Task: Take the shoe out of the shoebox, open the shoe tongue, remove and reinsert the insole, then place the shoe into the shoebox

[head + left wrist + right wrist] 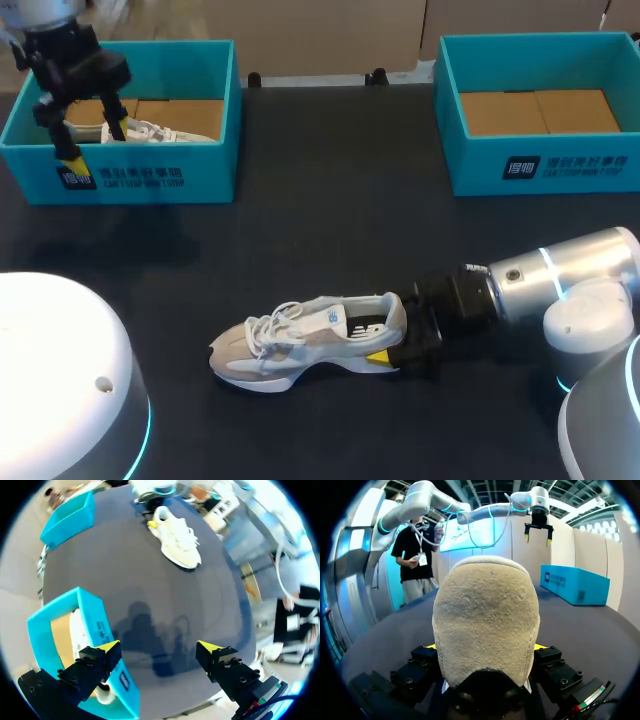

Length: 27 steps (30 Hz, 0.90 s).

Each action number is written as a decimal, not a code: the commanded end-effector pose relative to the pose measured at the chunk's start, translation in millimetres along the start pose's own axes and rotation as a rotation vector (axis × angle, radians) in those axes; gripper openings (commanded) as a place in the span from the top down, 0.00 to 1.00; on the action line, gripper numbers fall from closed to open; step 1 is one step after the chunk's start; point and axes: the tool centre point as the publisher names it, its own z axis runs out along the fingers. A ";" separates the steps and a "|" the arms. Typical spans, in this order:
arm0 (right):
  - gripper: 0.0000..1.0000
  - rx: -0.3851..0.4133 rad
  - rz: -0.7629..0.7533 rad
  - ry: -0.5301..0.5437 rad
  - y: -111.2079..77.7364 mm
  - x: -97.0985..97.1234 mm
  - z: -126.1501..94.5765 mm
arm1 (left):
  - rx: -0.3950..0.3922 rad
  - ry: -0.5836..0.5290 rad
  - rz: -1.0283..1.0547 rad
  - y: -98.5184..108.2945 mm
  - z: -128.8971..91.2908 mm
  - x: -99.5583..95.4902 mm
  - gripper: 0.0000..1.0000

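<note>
A white and beige shoe [300, 340] stands upright on the dark table, toe toward my left. My right gripper [392, 340] is shut on its heel, one yellow tip showing against its side. In the right wrist view the beige heel [486, 620] fills the gap between the fingers of the right gripper [485, 647]. My left gripper [94, 140] hangs open over the front wall of the left teal shoebox [150, 170]. A second white shoe [155, 130] lies inside that box. In the left wrist view the left gripper [159, 647] holds nothing, and the box wall [102, 630] lies under one finger.
A second teal shoebox [545, 165] stands at the back right with only its cardboard floor showing. White rounded robot bases sit at the front left [60, 380] and front right [600, 420]. Dark table surface [330, 200] lies between the boxes.
</note>
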 end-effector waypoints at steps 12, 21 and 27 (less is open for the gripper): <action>1.00 0.004 0.000 -0.002 -0.7 0.8 3.6 | -0.009 -0.097 -0.390 -40.9 16.5 38.0 0.00; 1.00 0.004 0.000 -0.002 -0.7 0.8 3.6 | -0.049 -0.113 -0.871 -123.0 51.7 67.7 0.00; 1.00 0.004 0.000 -0.002 -0.7 0.8 3.6 | 0.009 -0.080 -1.007 -134.6 60.9 66.5 0.00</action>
